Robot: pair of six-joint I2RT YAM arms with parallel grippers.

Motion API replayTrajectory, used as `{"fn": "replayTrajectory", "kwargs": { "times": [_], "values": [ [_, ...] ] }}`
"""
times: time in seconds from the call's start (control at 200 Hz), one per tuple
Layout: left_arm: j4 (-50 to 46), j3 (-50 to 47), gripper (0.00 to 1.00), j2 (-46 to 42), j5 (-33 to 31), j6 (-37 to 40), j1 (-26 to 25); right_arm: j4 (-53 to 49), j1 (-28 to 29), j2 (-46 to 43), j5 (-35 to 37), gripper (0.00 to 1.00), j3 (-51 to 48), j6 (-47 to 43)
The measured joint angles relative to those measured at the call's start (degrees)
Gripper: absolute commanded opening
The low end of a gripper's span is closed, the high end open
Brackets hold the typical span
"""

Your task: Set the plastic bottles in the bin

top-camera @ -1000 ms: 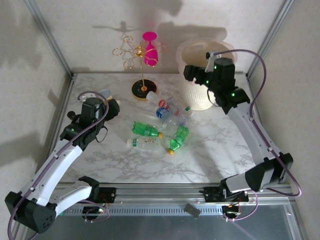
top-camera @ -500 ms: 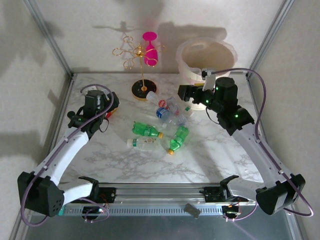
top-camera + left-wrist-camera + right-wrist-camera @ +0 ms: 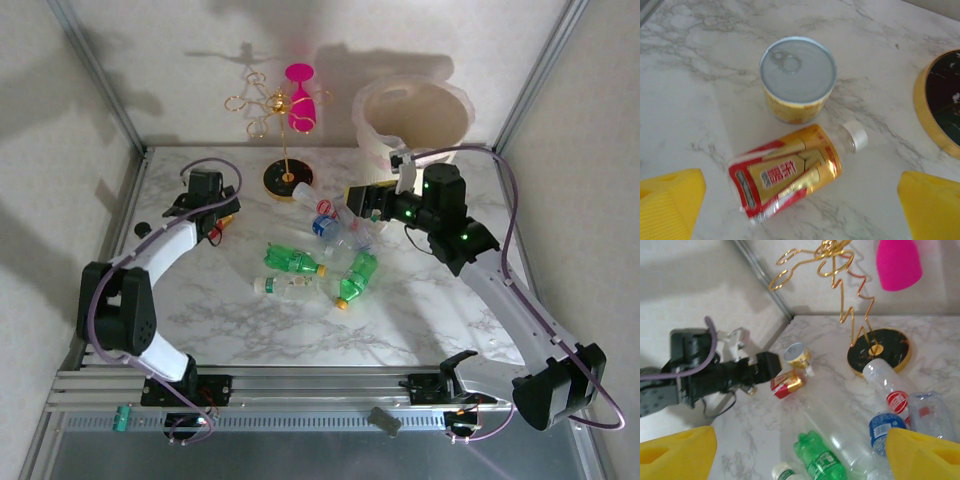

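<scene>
At centre frame in the top view, plastic bottles (image 3: pixel 330 245) lay unbinned, the bin (image 3: pixel 415 115) at upper right; our left gripper (image 3: pixel 800 210) and right gripper (image 3: pixel 800 455) gaped empty.

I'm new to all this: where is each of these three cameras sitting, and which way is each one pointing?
Top external: fixed above and behind the arms, looking down over the table; the left arm and right arm show, bases nearest.
Left wrist: on the left arm, facing down at a red-and-gold bottle beside a yellow tub; its yellow fingertips show.
Right wrist: on the right arm, facing across the table at the left arm; its yellow fingertips show.
Shared: both wrist views show that bottle and tub.
</scene>
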Motion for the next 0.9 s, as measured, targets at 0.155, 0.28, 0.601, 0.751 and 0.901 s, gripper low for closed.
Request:
{"fn": "replayTrajectory", "kwargs": {
  "times": [0.155,0.28,0.601,0.751,0.901],
  "values": [
    [1.22,3.58,1.0,5.79,1.4,1.95,1.7,0.31,0.09,0.11,-1.62,0.88,-0.7,0.76],
    [1.68,5.42,1.0,9.92,4.83,4.09,3.23,0.35,0.11,0.13,-1.88,0.89,-0.7,0.76],
    [5.05,4.13,0.97,13.46,16.33,7.65,5.84,0.66,0.11,1.09,-3.19,0.91,-0.9,0.74],
    [6.4,3.41,0.96,13.46,21.24,7.61,6.1,0.66,0.11,1.14,-3.19,0.91,-0.94,0.74],
    [6.64,3.39,0.92,13.44,25.33,6.47,6.1,0.72,0.11,1.14,-3.19,0.91,-1.03,0.76]
  ]
}}
